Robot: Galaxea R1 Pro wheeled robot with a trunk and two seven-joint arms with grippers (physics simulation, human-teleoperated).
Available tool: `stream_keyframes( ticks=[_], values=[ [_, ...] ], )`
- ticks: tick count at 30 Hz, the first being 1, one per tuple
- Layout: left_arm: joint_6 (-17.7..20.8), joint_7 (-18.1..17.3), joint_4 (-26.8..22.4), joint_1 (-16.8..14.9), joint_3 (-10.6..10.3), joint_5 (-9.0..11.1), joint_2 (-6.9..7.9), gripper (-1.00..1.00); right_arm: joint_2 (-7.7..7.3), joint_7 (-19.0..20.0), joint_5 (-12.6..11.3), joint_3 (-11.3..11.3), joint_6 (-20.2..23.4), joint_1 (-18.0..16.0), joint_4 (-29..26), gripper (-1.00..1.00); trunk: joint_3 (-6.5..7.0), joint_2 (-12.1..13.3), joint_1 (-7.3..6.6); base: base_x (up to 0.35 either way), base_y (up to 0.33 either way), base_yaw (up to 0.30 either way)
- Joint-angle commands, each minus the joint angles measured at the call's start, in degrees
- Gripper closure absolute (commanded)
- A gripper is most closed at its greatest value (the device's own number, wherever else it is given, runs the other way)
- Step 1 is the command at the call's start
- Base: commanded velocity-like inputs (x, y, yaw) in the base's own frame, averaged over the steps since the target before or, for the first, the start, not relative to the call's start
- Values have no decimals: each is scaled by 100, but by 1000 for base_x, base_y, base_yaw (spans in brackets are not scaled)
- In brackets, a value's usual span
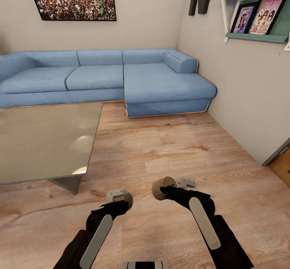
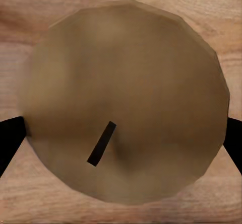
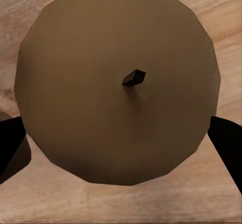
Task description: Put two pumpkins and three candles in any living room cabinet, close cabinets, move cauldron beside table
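Evidently, in the head view, each arm carried a candle over the wooden floor: the left gripper was closed on a tan candle, and the right gripper on another, both held low in front of the robot and apart from each other. The table with its glossy grey top stood at the left, its near corner not far from the left gripper; behind it a blue sofa ran along the wall. No cabinet was seen, so the step in hand was judged to be carrying; the base was best turned slowly, arms kept tucked and clear of the table corner, the grips left unchanged.

From the left wrist, the candle's round top with its dark wick was seen between the dark fingers, the wick tilted.

From the right wrist, the other candle and its short wick were seen clamped between the fingers.

No container was in view, so nothing could be said of contents.
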Motion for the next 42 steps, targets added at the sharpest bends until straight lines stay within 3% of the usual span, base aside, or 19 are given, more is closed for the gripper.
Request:
stream_keyframes(
  ticks=[1,17,27,42],
  values=[
    [13,58,-4,-5,-8,57,0,100,-1,-60,-68,2,7,-2,-7,100,18,-1,-6,-205,0,290],
    [46,58,-41,-5,-6,57,8,100,-1,-61,-68,5,7,-2,-6,100,373,21,-47,-29,0,290],
    [46,58,-184,12,-26,57,25,100,-1,-64,-68,9,6,-2,-6,100,373,21,-47,-6,16,290],
    [44,58,-174,12,-24,185,27,100,-1,-84,-68,11,-2,-2,2,100,373,21,-47,-161,251,290]
  ],
)
